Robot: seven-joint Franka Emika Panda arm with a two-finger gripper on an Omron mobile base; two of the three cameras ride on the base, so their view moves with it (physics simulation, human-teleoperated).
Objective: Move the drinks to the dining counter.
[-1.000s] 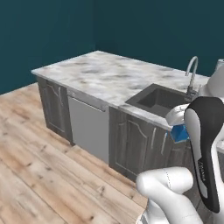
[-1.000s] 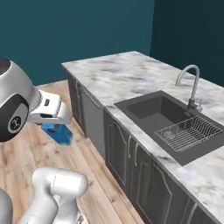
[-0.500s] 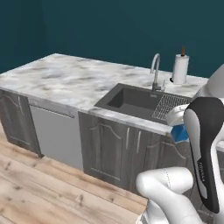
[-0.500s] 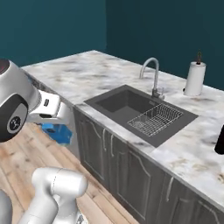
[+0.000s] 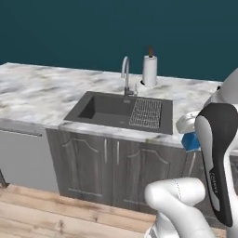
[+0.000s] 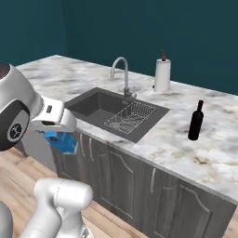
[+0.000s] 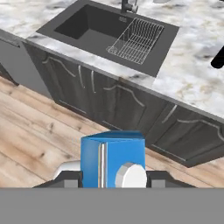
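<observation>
The blue carton [image 7: 113, 159] sits between the gripper's [image 7: 113, 178] two dark fingertips [image 7: 68, 178], its gabled top and white round cap facing the hand camera — the jaws are partly closed and pressed against its two sides, so the carton is held. In the base views it shows as a blue patch [image 6: 62, 141] tucked under the white hand, in the air in front of the cabinets and below the level of the counter edge; from the left base camera it peeks out [image 5: 190, 141] beside the arm's dark forearm.

The dark bottle [image 6: 196, 121] stands upright on the dining counter [image 6: 195, 144], to the right of the sink [image 6: 102, 106] and well apart from the carton. In the hand view only a black sliver of it [image 7: 217, 57] shows at the right edge.

The sink is a dark basin with a wire rack [image 6: 131, 117] lying in its right half. Behind it rises the curved faucet [image 6: 122, 74], and further right stands the paper-towel roll [image 6: 162, 74] — upright, near the teal wall. Grey panelled cabinets [image 7: 113, 100] run under the counter above a wooden floor [image 7: 35, 135].
</observation>
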